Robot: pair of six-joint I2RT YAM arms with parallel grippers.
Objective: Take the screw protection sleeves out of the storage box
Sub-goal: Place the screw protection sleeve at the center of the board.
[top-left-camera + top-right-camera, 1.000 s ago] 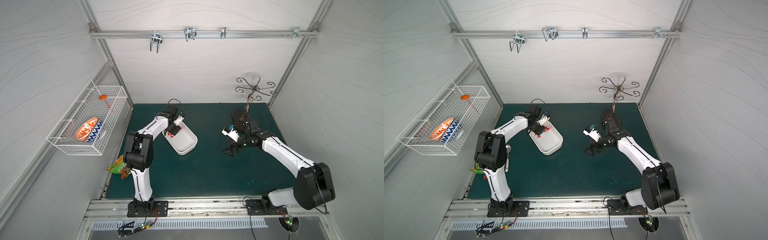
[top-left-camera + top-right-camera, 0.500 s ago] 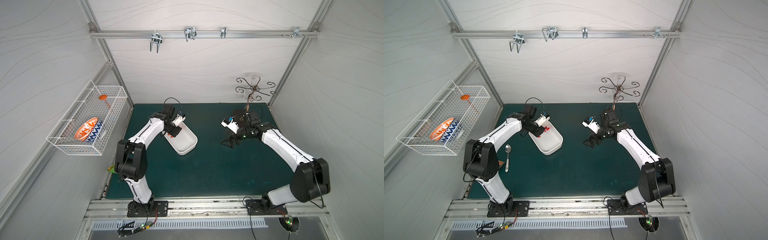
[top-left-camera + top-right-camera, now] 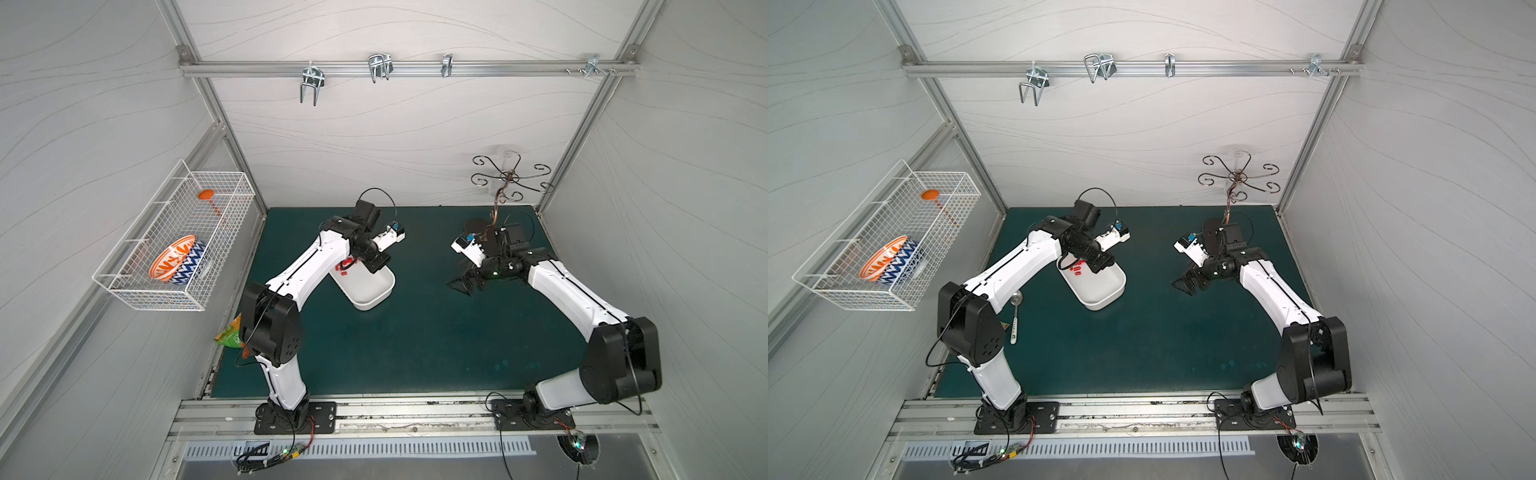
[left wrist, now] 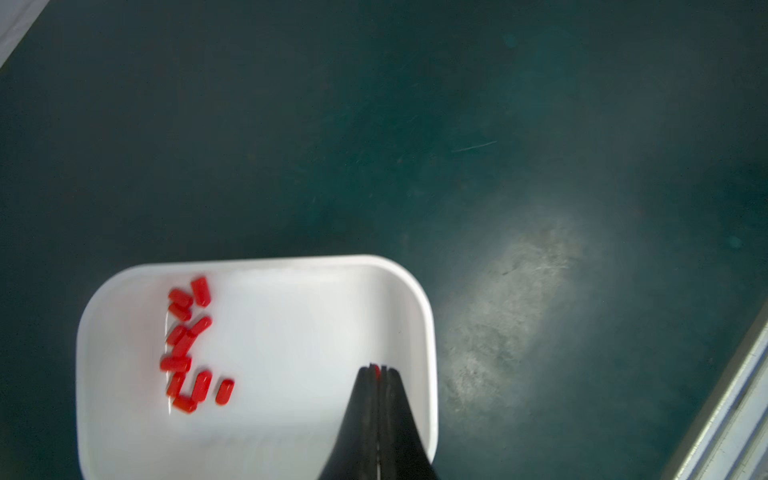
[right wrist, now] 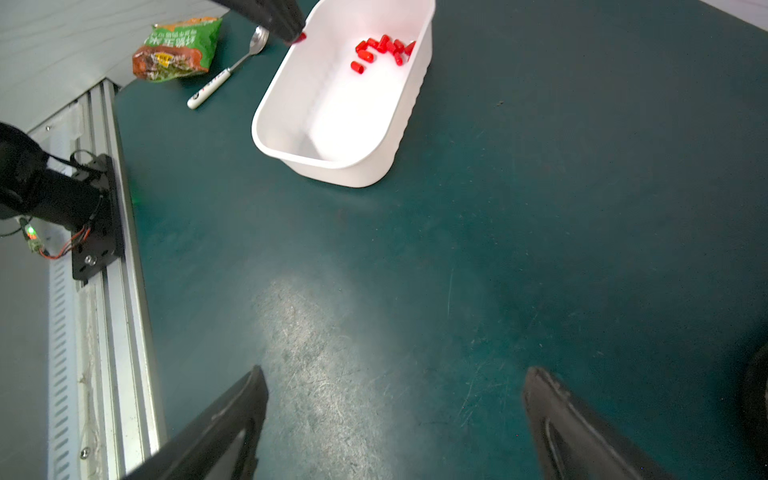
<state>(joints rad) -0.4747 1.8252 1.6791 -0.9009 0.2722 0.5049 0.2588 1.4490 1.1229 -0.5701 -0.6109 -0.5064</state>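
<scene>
Where the left wall carries a white wire basket (image 3: 145, 297), an orange-and-blue patterned bowl (image 3: 178, 264) lies tilted inside it, well above the bench (image 5: 540, 208).

Left edge of the bench: a green snack bag (image 5: 176, 48) lies against the edge. A spoon (image 5: 232, 66) with a white handle lies just beside it, on the side toward the middle of the bench.

Left of centre, toward the back edge: the storage box (image 4: 430, 332) sits askew on the bench. The screw protection sleeves (image 4: 185, 345) lie loose in a cluster on its floor at the end nearer the back left corner. About a dozen are visible, and one lies slightly apart from the rest.

The left gripper (image 4: 377, 370) is clenched, tips together, above the box near one long wall. A single sleeve (image 5: 300, 38) shows red between the tips, so it is grasped. The right wrist view places the tips close to the rim; whether they clear it cannot be told.

Right of centre: the right gripper (image 5: 392, 370) is released, jaws spread wide and grasping nothing. It is over bare green bench, well apart from the box.

Back right corner: a dark metal scroll-hook stand (image 3: 509, 178) rises behind the right arm.
</scene>
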